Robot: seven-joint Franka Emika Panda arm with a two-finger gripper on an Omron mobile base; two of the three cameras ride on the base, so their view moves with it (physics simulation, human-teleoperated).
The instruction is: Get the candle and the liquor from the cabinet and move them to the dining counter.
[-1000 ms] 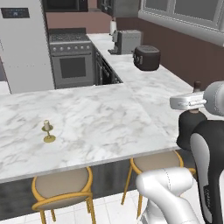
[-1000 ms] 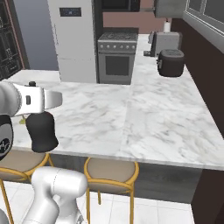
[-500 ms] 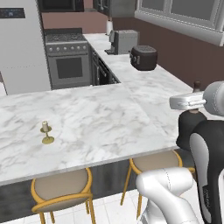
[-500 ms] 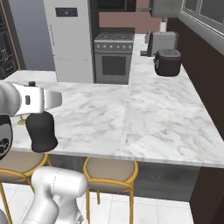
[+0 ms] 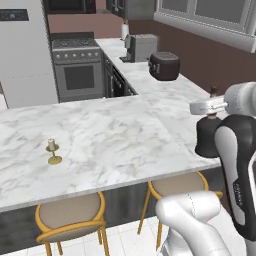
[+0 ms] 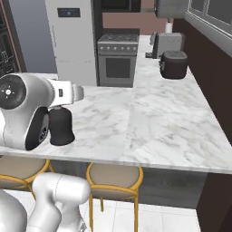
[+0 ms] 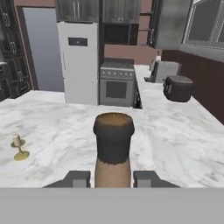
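Hand view, gripper (image 7: 113,178) clamped on liquor (image 7: 113,148) neck, candle (image 7: 18,146) well left on dining counter (image 7: 175,144)

Upright candle (image 5: 52,151) on marble dining counter (image 5: 125,135); black liquor (image 6: 61,127) upright at its edge.

Dining counter (image 5: 115,135) slab mostly bare & open for passage btwn candle (image 5: 53,151) near its left front and liquor (image 6: 61,127) at right front edge; stools (image 5: 70,216) tucked below, black cooker (image 5: 164,65) & toaster (image 5: 141,47) well back.
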